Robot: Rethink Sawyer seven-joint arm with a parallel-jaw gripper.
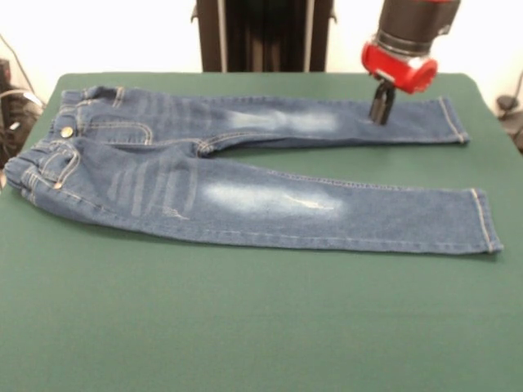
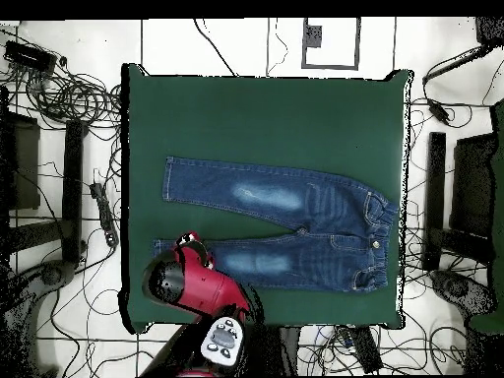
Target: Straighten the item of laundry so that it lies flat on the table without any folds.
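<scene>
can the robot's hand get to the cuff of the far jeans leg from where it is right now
Probably yes. The hand hangs just over the lower part of that leg of the jeans, a short way from the cuff. Nothing else lies on the table between them, so the way looks free.

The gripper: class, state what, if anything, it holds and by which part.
Empty: the gripper sits at the jeans' far leg near the hem, with no visible hold.

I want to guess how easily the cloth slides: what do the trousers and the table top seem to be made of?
The small blue jeans look like denim: matte weave, faded whitish thigh patches, tan stitching, and a shiny, probably metal button. The dark green table top looks like a plain matte cloth or felt-like cover, with no gloss; the exact material cannot be told.
</scene>
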